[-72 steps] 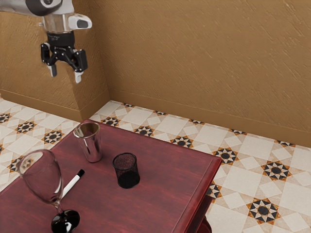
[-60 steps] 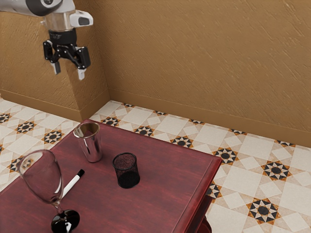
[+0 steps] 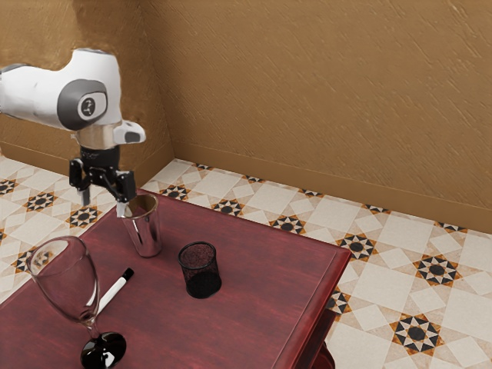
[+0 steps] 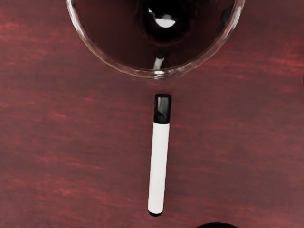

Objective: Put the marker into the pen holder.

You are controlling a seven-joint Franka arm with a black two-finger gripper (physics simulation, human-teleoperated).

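On the dark red table [image 3: 246, 330], between the metal tumbler [image 3: 144, 231] and the wine glass [image 3: 65, 277], I have the marker [image 4: 158, 166] lying flat, outside the pen holder [image 3: 201, 273]. From the exterior view I get only part of it, because its lower end runs behind the wine glass's bowl; the wrist view gives me both ends, with the black-capped one pointing at the tumbler and a narrow strip of wood between cap and rim in that view. A dark curved edge sits near the marker's other end there, too little of it for me to name. The exterior view adds the pen holder, upright and a little apart from the marker toward the exterior view's right. My gripper [image 3: 103, 204] hangs above tabletop height with its fingers spread and nothing between them; in the exterior view one fingertip overlaps the tumbler's rim, and I can't tell from that how much gap there is. The tumbler stands near the table's far corner, while bare wood runs from the pen holder to the edge on the exterior view's right. Both long sides of the marker have open wood beside them, so the tight spots are its two ends.
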